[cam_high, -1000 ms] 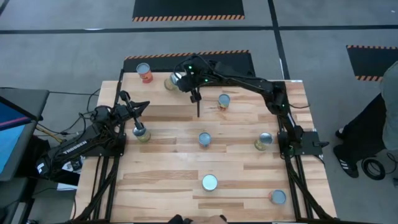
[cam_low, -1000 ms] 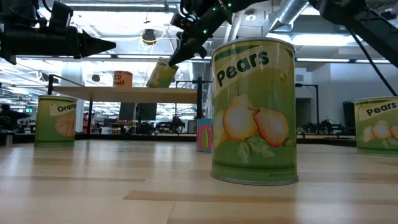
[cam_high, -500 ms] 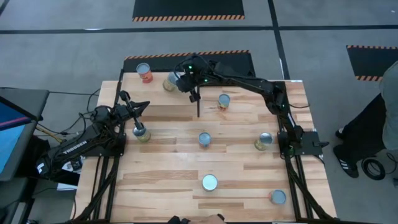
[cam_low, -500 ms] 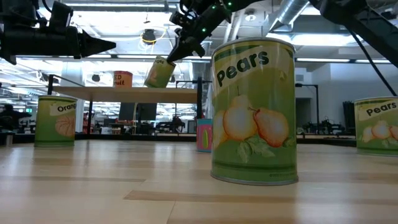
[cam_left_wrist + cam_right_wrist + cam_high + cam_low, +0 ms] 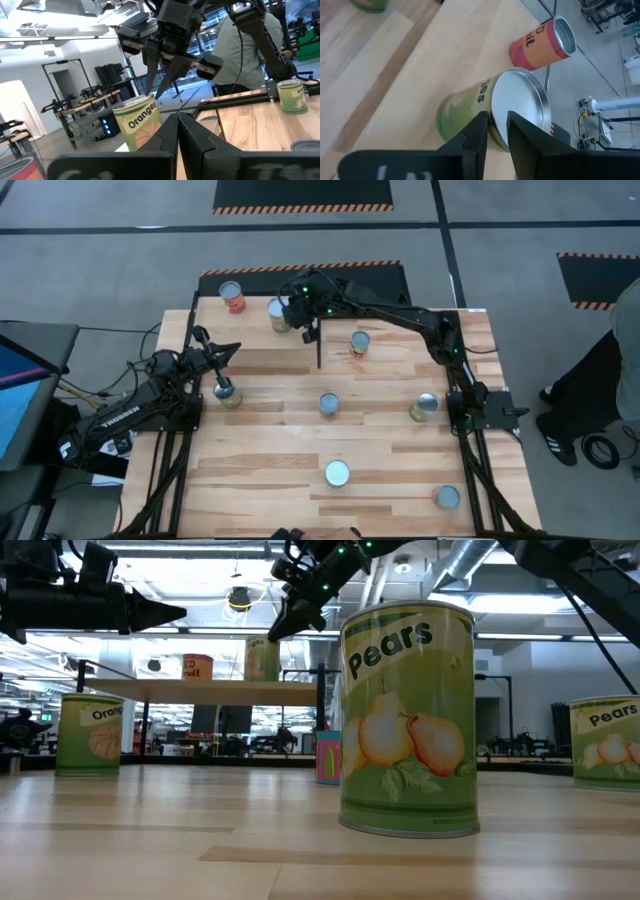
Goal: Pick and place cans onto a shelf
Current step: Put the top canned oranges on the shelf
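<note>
The right gripper point(image 5: 294, 311) is being held over the far edge of the table, above the shelf point(image 5: 190, 687). Its fingers point(image 5: 476, 131) are being kept slightly parted, astride the lid rim of a green can point(image 5: 465, 112), and no grip on it is being shown. That can is being carried upright by the shelf, just beside a red can point(image 5: 232, 297). The left gripper point(image 5: 178, 120) is being held shut and empty over an oranges can point(image 5: 137, 122) at the table's left side. Other cans are being left standing across the tabletop point(image 5: 300, 442).
</note>
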Controlling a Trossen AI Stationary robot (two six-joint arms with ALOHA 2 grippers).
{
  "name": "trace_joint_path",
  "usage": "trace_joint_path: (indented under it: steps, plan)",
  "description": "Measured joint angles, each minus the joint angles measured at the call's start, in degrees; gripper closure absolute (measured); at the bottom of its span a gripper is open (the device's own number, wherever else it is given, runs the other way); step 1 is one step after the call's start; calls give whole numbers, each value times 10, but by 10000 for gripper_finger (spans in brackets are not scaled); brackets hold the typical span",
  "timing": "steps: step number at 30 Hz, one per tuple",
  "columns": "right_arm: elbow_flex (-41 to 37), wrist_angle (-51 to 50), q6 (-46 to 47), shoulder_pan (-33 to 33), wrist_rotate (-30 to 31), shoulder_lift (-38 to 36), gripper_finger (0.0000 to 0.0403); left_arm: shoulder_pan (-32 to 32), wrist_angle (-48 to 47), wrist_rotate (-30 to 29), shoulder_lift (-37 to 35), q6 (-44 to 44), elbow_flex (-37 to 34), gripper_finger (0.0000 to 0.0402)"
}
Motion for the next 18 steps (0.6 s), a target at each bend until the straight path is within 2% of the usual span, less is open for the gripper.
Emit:
trace_joint_path:
  steps: [5,9,12,15,18]
  plan:
    - [1,-1,-4,11,27,-14,306,0,0,0,0,0,0,400]
    - [10,-11,-2,22,40,-48,347,0,0,0,0,0,0,400]
    - [10,-36,9,20,28,-71,389,0,-3,0,0,0,0,400]
    - [7,-64,60,1,4,-86,390,0,-3,0,0,0,0,400]
    - [-34,-69,104,-18,-8,-97,396,0,-3,0,0,0,0,400]
